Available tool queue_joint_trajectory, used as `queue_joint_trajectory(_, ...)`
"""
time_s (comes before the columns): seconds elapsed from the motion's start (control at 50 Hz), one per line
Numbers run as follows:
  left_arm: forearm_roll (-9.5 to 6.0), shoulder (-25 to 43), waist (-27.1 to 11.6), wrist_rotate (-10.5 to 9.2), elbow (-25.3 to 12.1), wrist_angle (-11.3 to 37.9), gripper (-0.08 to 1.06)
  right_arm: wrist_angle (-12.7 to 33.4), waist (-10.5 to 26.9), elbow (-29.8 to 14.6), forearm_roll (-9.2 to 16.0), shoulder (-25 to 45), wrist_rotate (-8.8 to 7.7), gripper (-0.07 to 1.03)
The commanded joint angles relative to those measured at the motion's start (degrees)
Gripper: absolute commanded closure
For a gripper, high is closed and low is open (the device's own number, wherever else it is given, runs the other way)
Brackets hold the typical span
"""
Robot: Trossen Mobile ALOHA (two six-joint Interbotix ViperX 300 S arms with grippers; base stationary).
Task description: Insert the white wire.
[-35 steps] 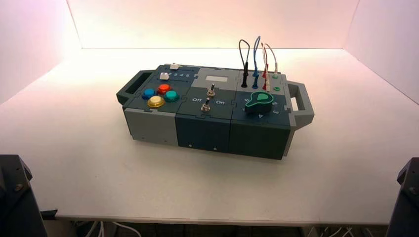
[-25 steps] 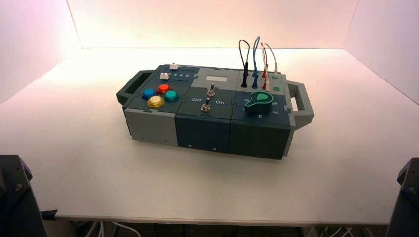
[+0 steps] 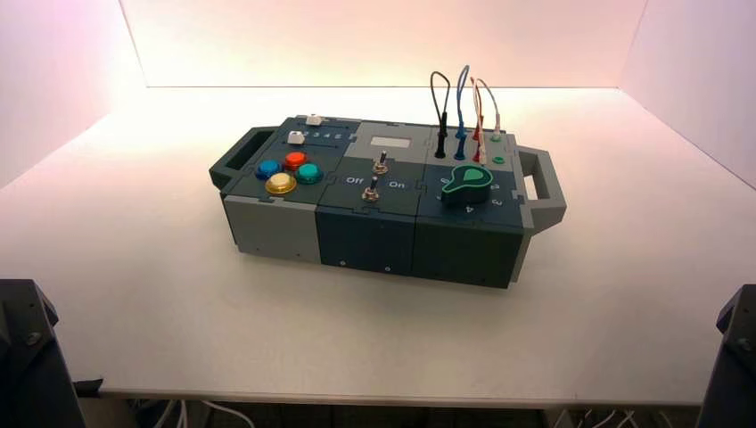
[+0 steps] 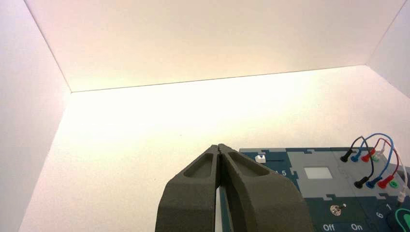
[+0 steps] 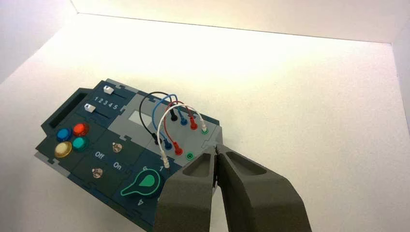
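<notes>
The white wire [image 5: 159, 133] arches over the box's [image 3: 357, 236] grey wire panel at its right end. One white plug sits in the far green socket [image 5: 204, 129]. Its other plug [image 5: 166, 162] hangs free above the box by the green knob [image 5: 143, 183], beside the empty near green socket [image 5: 189, 156]. The wire also shows in the high view [image 3: 489, 96] and at the edge of the left wrist view [image 4: 403, 191]. My right gripper [image 5: 216, 151] is shut and empty, held back from the box near that socket's corner. My left gripper [image 4: 219, 146] is shut and empty, back from the box's slider end.
Black [image 5: 145, 104], blue [image 5: 155, 108] and red [image 5: 167, 130] wires stand plugged in beside the white one. Two toggle switches [image 3: 376, 174], coloured buttons [image 3: 288, 172] and two sliders [image 3: 303, 129] fill the rest of the top. Handles stick out at both ends. Both arms are parked at the table's front corners.
</notes>
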Motion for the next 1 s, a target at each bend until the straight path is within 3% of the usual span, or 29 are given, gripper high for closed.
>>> queue_joint_trajectory(0.02, 0.09, 1.93, -0.09, 0.18, -1.14, 0.62, 1.01, -0.35, -0.09, -2.02, 0.26, 1.14, 0.09, 0.98)
queue_joint_trajectory(0.24, 0.09, 2.9, -0.09, 0.26, -1.49, 0.26, 1.01, 0.88, 0.97, -3.08, 1.49, 3.16, -0.26, 0.98)
queue_joint_trajectory(0.42, -1.23, 3.87, -0.44, 0.09, -1.67, 0.09, 1.01, 2.2, 6.15, -4.22, 1.93, 10.28, -0.44, 0.98)
queue_joint_trajectory(0.68, -1.41, 7.91, -7.12, -0.09, -2.55, -1.23, 1.01, 3.08, 11.51, -7.03, 2.11, 20.92, -0.44, 0.97)
queue_joint_trajectory(1.0, -1.32, 8.44, -7.47, -0.09, -2.64, -1.41, 1.01, 2.99, 12.66, -10.28, 2.46, 29.36, -0.44, 0.75)
